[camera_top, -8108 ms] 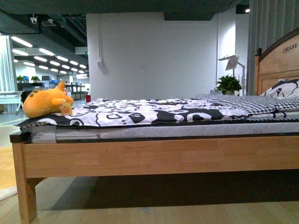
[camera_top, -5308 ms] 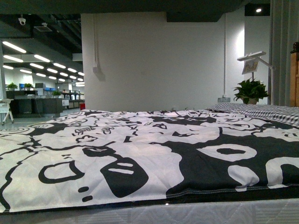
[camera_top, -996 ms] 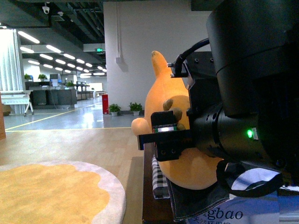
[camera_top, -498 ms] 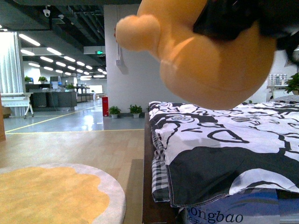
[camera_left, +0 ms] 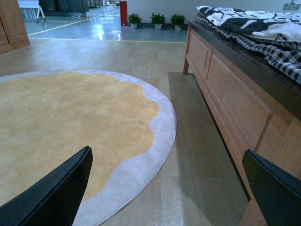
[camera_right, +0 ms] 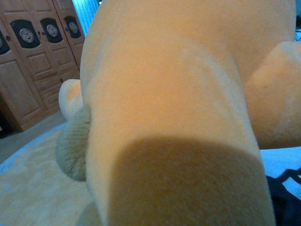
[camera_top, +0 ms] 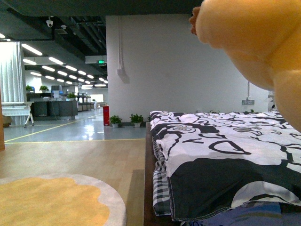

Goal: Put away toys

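Plush toy has risen rightward, right gripper unseen, left gripper spread wide.

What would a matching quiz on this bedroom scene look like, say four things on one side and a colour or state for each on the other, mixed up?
Things:
1. plush toy
2. round rug
3. bedspread
4. left tool

Colours or states:
A. black-and-white pattern, lying spread out
B. orange-yellow, up in the air
C. open, holding nothing
D. yellow middle with a pale rim, lying flat

Pairs: 1-B, 2-D, 3-A, 4-C
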`<control>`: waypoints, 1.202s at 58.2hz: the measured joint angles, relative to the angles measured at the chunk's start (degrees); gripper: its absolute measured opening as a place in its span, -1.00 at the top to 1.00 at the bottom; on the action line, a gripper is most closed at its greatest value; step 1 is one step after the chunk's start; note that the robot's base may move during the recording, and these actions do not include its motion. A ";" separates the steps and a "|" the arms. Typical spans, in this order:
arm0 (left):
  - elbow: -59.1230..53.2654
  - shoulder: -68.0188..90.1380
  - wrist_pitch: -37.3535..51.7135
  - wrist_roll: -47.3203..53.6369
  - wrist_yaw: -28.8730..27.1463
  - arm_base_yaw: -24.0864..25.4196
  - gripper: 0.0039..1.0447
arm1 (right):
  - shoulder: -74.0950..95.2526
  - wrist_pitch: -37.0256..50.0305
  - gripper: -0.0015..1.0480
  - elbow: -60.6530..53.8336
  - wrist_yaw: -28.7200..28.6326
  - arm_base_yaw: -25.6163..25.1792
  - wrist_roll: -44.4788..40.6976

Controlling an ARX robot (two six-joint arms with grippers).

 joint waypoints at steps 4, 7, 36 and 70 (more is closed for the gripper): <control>0.00 0.00 0.00 0.00 0.00 0.00 -0.89 | -3.50 -1.11 0.64 -2.60 -0.13 -0.24 -0.02; 0.00 0.00 0.00 0.00 0.00 0.00 -0.89 | -5.88 -1.79 0.64 -4.39 -0.11 -0.33 -0.04; 0.00 0.00 0.00 0.00 0.00 0.00 -0.89 | -27.98 -8.31 0.64 -26.62 -1.73 -8.41 5.07; 0.00 0.00 0.00 0.00 0.00 0.00 -0.89 | -30.38 -9.03 0.64 -30.71 2.86 -2.01 5.03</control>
